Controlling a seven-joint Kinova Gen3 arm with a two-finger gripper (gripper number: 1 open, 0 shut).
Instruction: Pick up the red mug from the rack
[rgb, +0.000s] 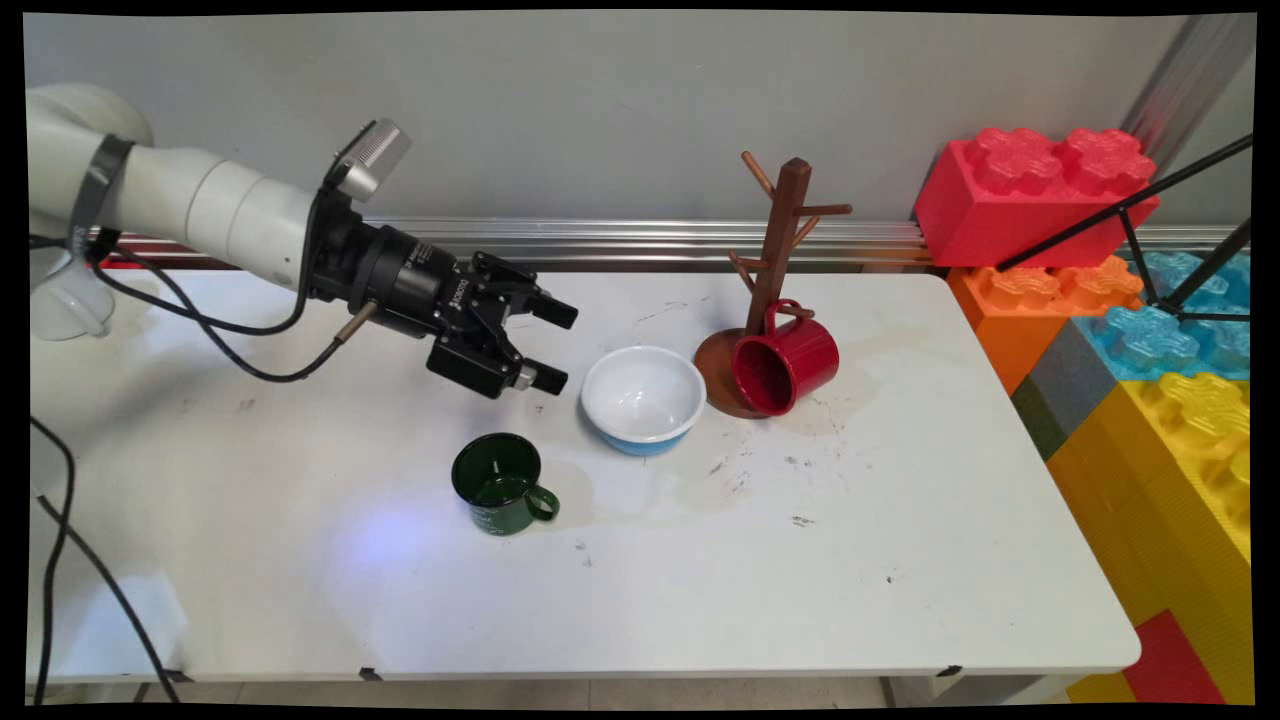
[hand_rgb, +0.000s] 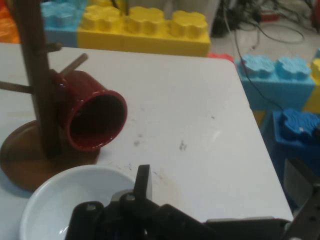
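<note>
While its fingers stand wide apart with nothing between them, the black two-finger gripper (rgb: 556, 345) hovers just left of the white bowl with a blue outside (rgb: 643, 398). A dark green enamel mug (rgb: 498, 483) stands nearer. Right of the bowl, a red ceramic mug (rgb: 785, 360) hangs from the brown wooden mug tree (rgb: 775, 255).

Grey wall (rgb: 600, 100) behind white table (rgb: 700, 580); giant toy bricks (rgb: 1130, 330) alongside.
</note>
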